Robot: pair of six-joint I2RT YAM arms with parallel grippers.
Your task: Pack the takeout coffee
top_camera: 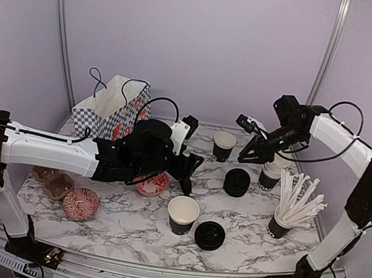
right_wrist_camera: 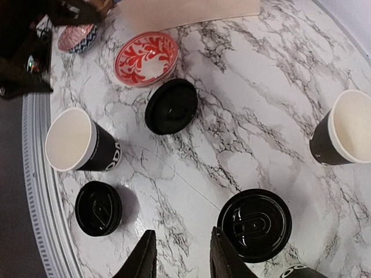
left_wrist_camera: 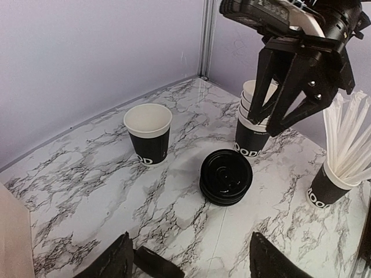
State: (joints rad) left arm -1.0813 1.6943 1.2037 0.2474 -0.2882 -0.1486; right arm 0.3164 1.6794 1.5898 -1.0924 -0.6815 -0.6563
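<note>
Two lidless black paper cups stand on the marble: one far (top_camera: 224, 146) (left_wrist_camera: 148, 134) (right_wrist_camera: 345, 130), one near (top_camera: 183, 214) (right_wrist_camera: 78, 142). A stack of black lids (top_camera: 237, 182) (left_wrist_camera: 226, 176) (right_wrist_camera: 255, 225) lies between them. One lid (top_camera: 209, 235) (right_wrist_camera: 98, 208) lies by the near cup, and another lid (right_wrist_camera: 171, 106) beside a red bowl. No cup wears a lid. My left gripper (top_camera: 188, 174) (left_wrist_camera: 191, 266) is open and empty, facing the lid stack. My right gripper (top_camera: 255, 156) (right_wrist_camera: 182, 260) (left_wrist_camera: 262, 124) is open and empty, above and beside the lid stack.
Nested cups (top_camera: 273, 171) (left_wrist_camera: 252, 133) and a straw-filled cup (top_camera: 285, 215) (left_wrist_camera: 327, 188) stand at right. The checked paper bag (top_camera: 112, 106) stands back left. Red bowls (top_camera: 152, 185) (top_camera: 81, 203) and a cardboard carrier (top_camera: 55, 182) lie at left.
</note>
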